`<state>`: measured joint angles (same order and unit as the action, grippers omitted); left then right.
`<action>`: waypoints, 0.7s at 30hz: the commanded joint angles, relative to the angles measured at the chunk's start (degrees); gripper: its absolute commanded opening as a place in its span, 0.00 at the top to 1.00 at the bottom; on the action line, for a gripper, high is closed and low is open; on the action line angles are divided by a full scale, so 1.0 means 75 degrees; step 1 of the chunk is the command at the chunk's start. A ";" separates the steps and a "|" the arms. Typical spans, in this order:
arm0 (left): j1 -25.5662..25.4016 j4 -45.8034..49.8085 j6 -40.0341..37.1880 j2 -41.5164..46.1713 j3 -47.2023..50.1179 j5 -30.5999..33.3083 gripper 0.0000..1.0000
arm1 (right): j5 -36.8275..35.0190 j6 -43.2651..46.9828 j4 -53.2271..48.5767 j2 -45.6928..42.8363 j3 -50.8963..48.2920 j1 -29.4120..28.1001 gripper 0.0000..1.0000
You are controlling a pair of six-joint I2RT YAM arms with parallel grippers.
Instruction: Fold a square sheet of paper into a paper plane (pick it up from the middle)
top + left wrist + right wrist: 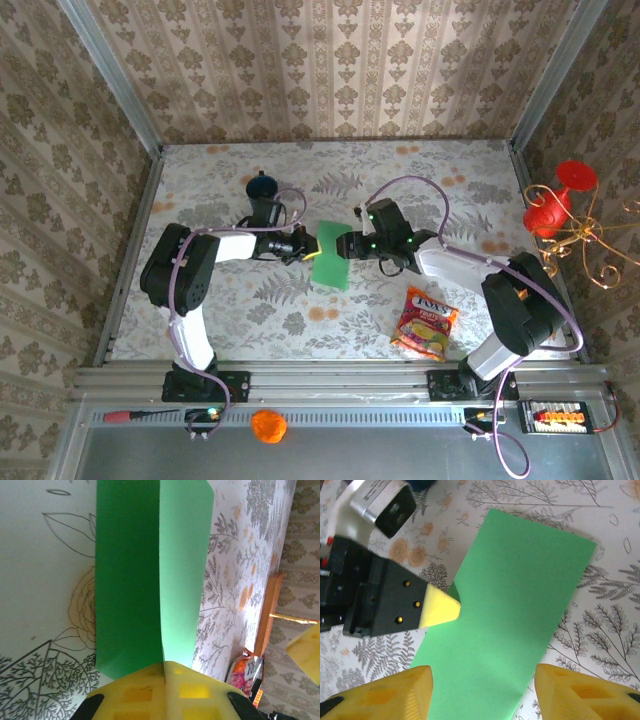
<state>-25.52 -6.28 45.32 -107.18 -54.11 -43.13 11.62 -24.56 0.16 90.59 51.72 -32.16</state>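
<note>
Square sheet of paper (331, 262) sits mid-bench, well clear of all four edges, between the two arms. It is doubled along a centre crease. In the left wrist view the crease runs straight away from the camera, with a darker flap on one side and a lighter one on the other.

Left claw (164, 677) is clenched on the sheet. Its yellow pads (137, 695) are pressed together right at the end of the crease, probably to pin the two layers so the fold doesn't spring apart. The right wrist view shows its yellow tip biting the sheet's edge.

Right claw (481, 692) is released and grasps nothing. Its jaws stand apart, one either side of the sheet's near end, above it and not touching. It looks lined up to straddle the folded strip, ready to press or take over.

Can't tell whether the free end lies flat on the bench (230, 320) or is slightly lifted.

Judgement: early stage. The centre fold is made, the nose folds are not done, and there's no dart shape. The thin paper could slip or crumple if the pinch shifts.

Snack packet (425, 323) lies towards the near right corner and the blue mug (262, 186) towards the far edge, left of middle. Both are well apart from the sheet and out of the way.
</note>
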 commanded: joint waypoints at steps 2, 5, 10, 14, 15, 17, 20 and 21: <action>0.0002 -0.0076 0.0321 0.0601 0.0228 0.0606 0.94 | -0.0598 0.1438 0.1133 -0.0403 -0.0576 -0.0413 0.42; 0.0058 -0.0067 0.0620 0.0882 0.0408 0.1113 0.94 | -0.0555 0.2266 0.1469 -0.0485 -0.0791 -0.0712 0.41; 0.0121 -0.0034 0.1073 0.1104 0.0524 0.1489 0.95 | -0.0714 0.3797 0.1536 -0.0250 -0.0815 -0.1352 0.41; 0.0115 0.0309 0.1194 0.1143 0.0404 0.1721 0.95 | -0.0693 0.4736 0.1760 0.0049 -0.0915 -0.1721 0.39; 0.0121 0.0395 0.1188 0.1133 0.0371 0.1721 0.94 | -0.0740 0.4897 0.1932 0.0130 -0.0969 -0.1783 0.38; 0.0109 0.0437 0.1228 0.1095 0.0333 0.1721 0.94 | -0.0897 0.5144 0.2190 0.0310 -0.1011 -0.1869 0.38; 0.0103 0.0462 0.1293 0.1071 0.0300 0.1676 0.94 | -0.1136 0.5618 0.2562 0.0644 -0.1071 -0.1978 0.38; 0.0109 0.0473 0.1293 0.1071 0.0293 0.1662 0.94 | -0.1240 0.5771 0.2683 0.0754 -0.1085 -0.2011 0.38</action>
<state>-24.99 -4.49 53.82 -100.09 -50.96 -31.20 5.89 12.05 15.68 93.91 44.45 -46.59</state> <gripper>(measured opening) 0.059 0.617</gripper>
